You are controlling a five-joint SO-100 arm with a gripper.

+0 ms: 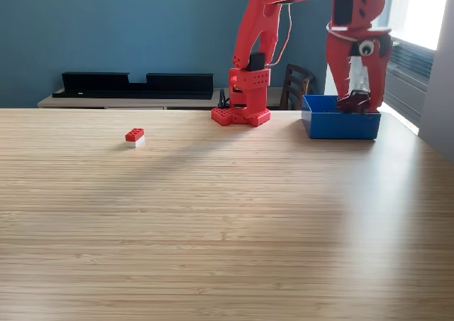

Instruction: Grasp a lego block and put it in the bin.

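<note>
Red lego block [134, 137] (long axis left-right) on table [213, 215].

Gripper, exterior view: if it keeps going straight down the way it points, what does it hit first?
Probably the bin: the gripper points down with its tips already at the rim. Depth is unclear, and any contents are hidden.

One red arm [284, 37], one blue bin [340, 125], one red-and-white lego block [135, 137], one chair [295, 86], one black tray [135, 85].

Home or office room, teal wall [106, 23], wooden table [213, 229], chair [294, 83], bright window [425, 9]
</note>
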